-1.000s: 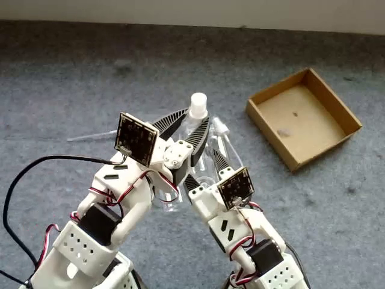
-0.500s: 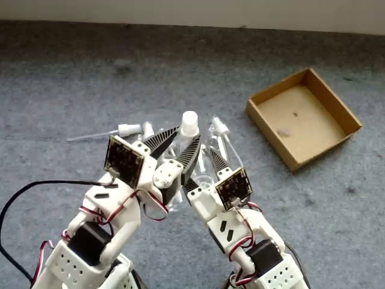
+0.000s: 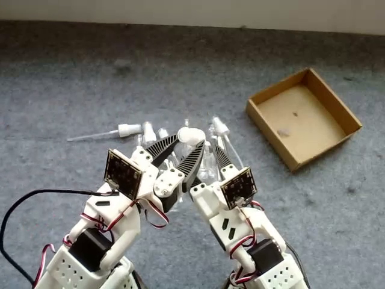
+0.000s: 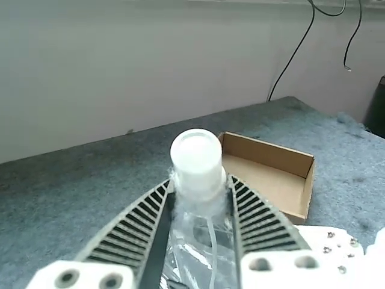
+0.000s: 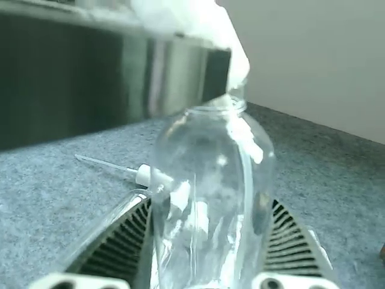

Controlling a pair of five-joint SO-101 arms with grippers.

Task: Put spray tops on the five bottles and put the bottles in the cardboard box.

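Left hand: clenched on white spray top, dip tube down inside clear bottle. Right hand: grasping that bottle by the body, neck pointing up, spray top at the neck. Just beyond both hands, on the counter: further clear bottles lying close together. Left of these: 1 loose spray top with tube. Farther off, right of the right hand: cardboard box, open side up.

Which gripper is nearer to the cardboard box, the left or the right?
Right. The right gripper, shut on a bottle, is on the side toward the cardboard box. The left gripper is beside it, on the side away from the box.
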